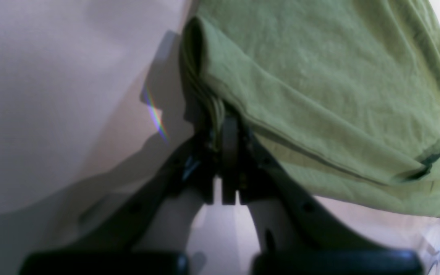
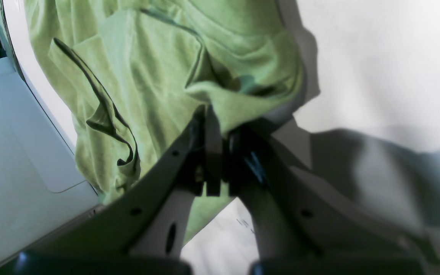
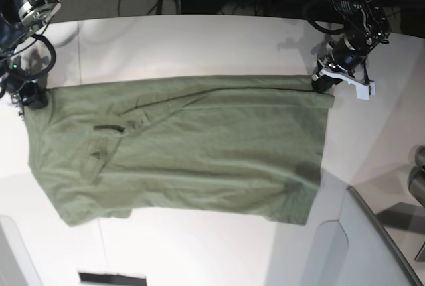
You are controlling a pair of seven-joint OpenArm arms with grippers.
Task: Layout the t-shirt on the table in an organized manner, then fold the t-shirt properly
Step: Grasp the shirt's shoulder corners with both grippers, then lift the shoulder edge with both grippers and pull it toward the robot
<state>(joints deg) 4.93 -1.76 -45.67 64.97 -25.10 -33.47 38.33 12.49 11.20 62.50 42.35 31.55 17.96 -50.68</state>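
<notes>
Both grippers, left (image 1: pixel 227 126) and right (image 2: pixel 214 126), are clamped on the t-shirt (image 3: pixel 186 146); uneven pulling risks slipped hems and fresh wrinkles.

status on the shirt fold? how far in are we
Done: the t-shirt lies spread across the table, though wrinkled near the collar. In hand: the left gripper and right gripper are each shut on a far-edge corner. Left: no clean fold shows yet; the folding itself remains.
</notes>
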